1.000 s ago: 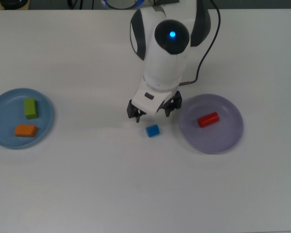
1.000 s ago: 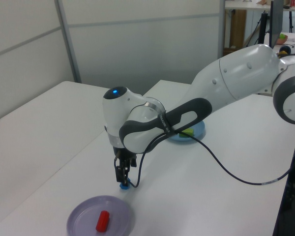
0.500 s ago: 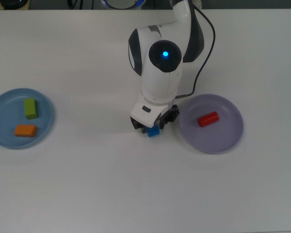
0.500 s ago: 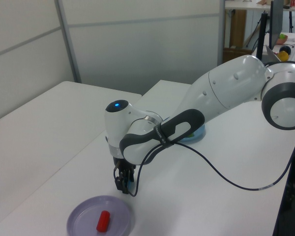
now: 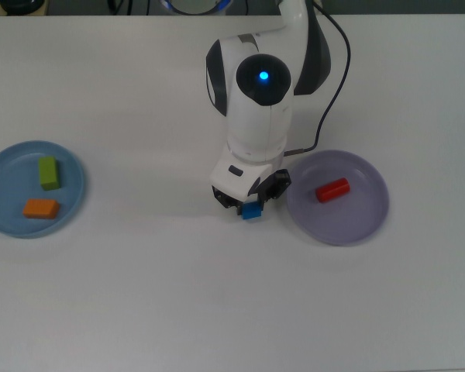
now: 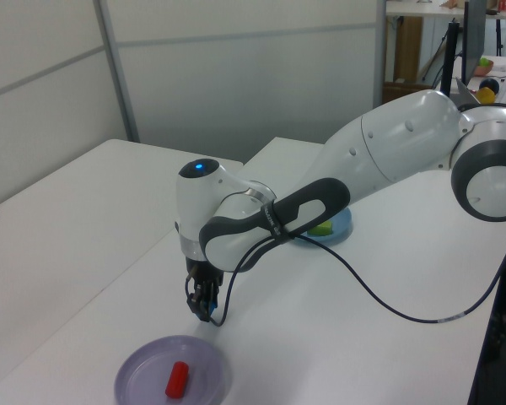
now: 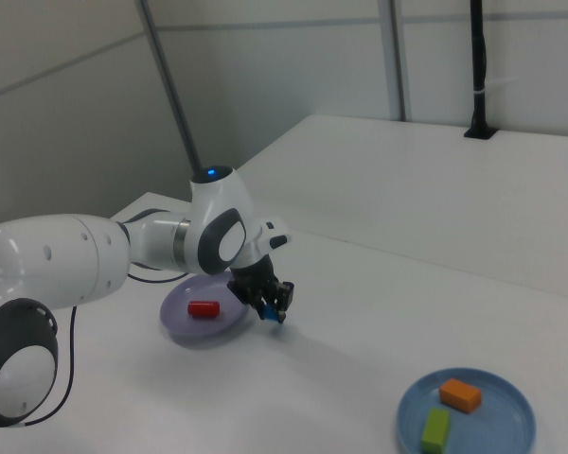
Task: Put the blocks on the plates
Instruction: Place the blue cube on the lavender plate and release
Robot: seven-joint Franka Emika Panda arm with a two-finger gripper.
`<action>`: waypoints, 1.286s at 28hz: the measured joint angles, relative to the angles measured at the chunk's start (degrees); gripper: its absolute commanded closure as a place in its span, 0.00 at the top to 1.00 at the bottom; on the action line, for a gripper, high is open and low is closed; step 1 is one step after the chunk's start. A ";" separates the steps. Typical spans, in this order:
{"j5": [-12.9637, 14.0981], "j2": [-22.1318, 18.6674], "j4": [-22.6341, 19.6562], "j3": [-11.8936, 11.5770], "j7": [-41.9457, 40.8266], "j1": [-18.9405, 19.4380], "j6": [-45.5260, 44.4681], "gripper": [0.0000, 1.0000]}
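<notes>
The gripper (image 5: 248,203) sits low over the table (image 5: 217,294), fingers pinching the blue cube (image 5: 252,211) just beside the purple plate (image 5: 349,225), where the red block (image 5: 332,190) already lies. This looks like the grasp step; next comes a lift and a short carry onto that plate.

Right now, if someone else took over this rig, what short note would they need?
Tool: down at the table, fingers around the blue cube; it is gripped, but whether it is lifted cannot be told.
Blue plate, on the top view's left: holds the green block and the orange block.
Purple plate, on the top view's right: holds the red block.
Done: three blocks are on plates.
Left: the blue cube sits off both plates, just beside the purple plate's edge; put it on a plate, probably the purple one since it is closer.
</notes>
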 measured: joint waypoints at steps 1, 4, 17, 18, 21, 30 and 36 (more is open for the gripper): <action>0.38 -0.31 0.07 0.15 0.00 0.05 0.00 0.01; 2.21 -1.28 0.14 0.93 0.00 0.51 0.00 0.01; 2.78 -1.90 0.12 2.53 4.73 8.55 0.28 0.77; 2.75 -1.79 0.12 2.53 4.95 8.78 0.72 0.77; 2.49 -1.43 0.12 2.52 5.18 9.05 3.20 1.00; 0.65 -1.40 0.67 2.04 6.19 8.92 5.05 1.00; 0.56 -2.39 0.74 1.69 6.24 8.68 4.58 1.00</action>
